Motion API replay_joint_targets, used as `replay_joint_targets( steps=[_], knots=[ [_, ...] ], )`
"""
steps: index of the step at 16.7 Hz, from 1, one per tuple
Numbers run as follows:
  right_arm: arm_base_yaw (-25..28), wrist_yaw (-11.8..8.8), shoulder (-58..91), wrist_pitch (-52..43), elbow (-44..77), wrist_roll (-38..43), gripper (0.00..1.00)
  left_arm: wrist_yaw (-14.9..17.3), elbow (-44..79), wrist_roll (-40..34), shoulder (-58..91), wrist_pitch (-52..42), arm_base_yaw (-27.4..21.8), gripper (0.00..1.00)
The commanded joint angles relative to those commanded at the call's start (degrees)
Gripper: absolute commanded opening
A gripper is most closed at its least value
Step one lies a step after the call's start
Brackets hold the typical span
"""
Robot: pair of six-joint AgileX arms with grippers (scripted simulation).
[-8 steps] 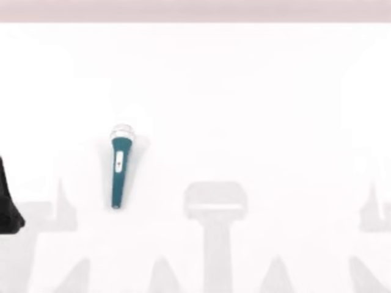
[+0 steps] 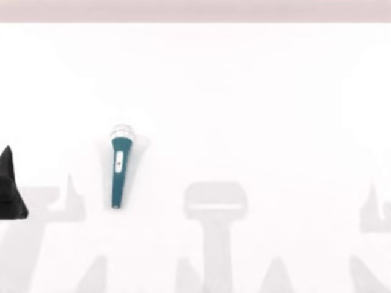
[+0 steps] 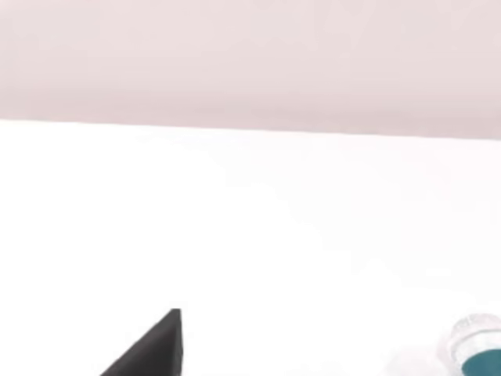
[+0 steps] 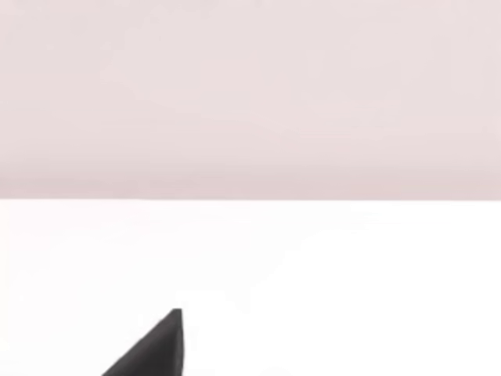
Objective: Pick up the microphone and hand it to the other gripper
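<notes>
While the mic (image 2: 119,166) lies flat on the white table (image 2: 256,110) left of centre, slim tapering teal handle, silver mesh head, white switch plate, left gripper (image 2: 10,186) a black pointed wedge cut off at left edge, well apart from mic, grip state unclear, right arm unseen from above.

My left end effector (image 2: 8,186) sits at the far left edge of the top view — only a black, pointed finger shows, tip toward the far side, the rest cut off by the frame. My left wrist view shows one finger (image 3: 153,348). My right end effector — one finger (image 4: 153,348) in its wrist view; the top view shows none of that arm.
</notes>
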Motion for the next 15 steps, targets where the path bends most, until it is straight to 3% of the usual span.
replay_joint_targets(
  steps=[15],
  knots=[
    [0.00, 0.00, 0.00, 0.00, 0.00, 0.00, 1.00, -1.49, 52.06, -16.38, 77.77, -40.16, -17.68, 1.00]
  ],
)
